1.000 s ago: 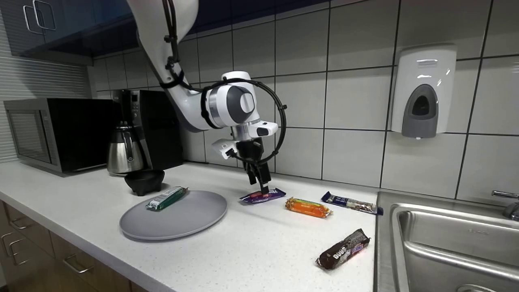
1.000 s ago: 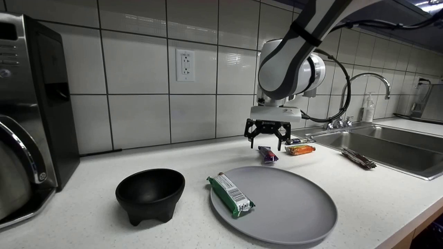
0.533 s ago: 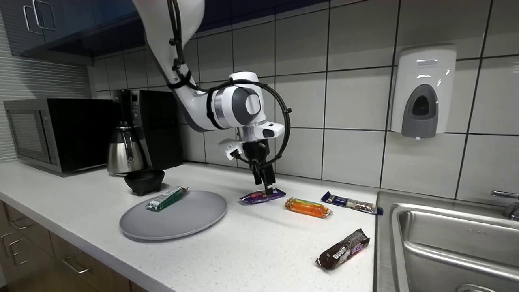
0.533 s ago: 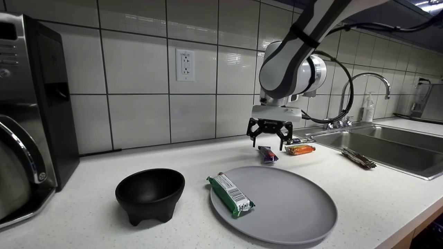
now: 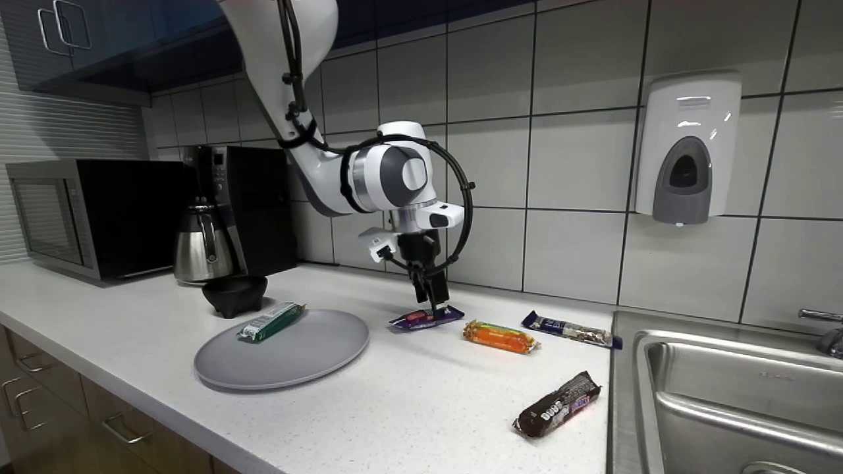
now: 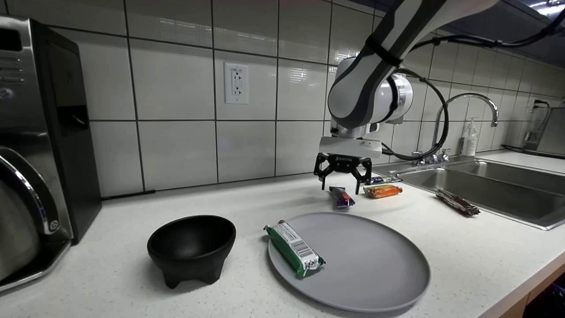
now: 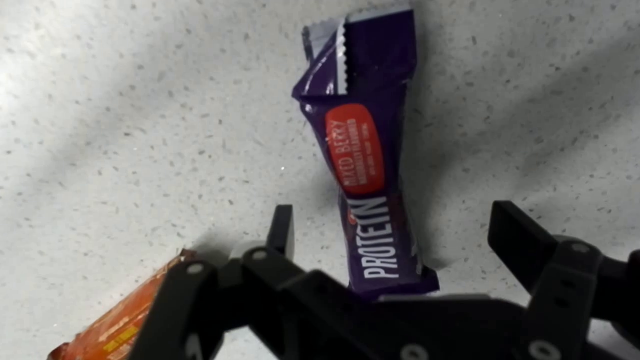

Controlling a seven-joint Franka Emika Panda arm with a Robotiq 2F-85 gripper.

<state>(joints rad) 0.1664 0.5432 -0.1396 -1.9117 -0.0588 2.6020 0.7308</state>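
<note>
The purple bar [image 7: 367, 145] lies on the white counter [image 5: 408, 408]. In the wrist view it runs from the top middle down to the bottom middle, and I can read MIXED BERRY and PROTEIN on it. The black gripper [image 7: 389, 232] comes in at the bottom of that view. Its jaws are wide apart, one on each side of the bar's lower end, with a gap on both sides.

In an exterior view, the purple bar is just below the middle of the frame. The orange bar [image 5: 502, 337] lies near it, a little to the right. A blue bar [image 5: 573, 330] is farther right, by the edge of the metal sink [image 5: 625, 395]. A brown bar [image 5: 558, 405] lies at the lower right.

A round grey plate [image 5: 309, 359] is left of the middle. A green bar [image 5: 271, 322] lies on its upper left part, and one end pokes past the rim. Near it stands a black bowl [image 5: 236, 296]. At the left, behind the bowl, is a silver jug [image 5: 204, 247]. The white arm [image 5: 319, 29] reaches down from the top. A soap box [image 5: 688, 118] hangs at the upper right.
</note>
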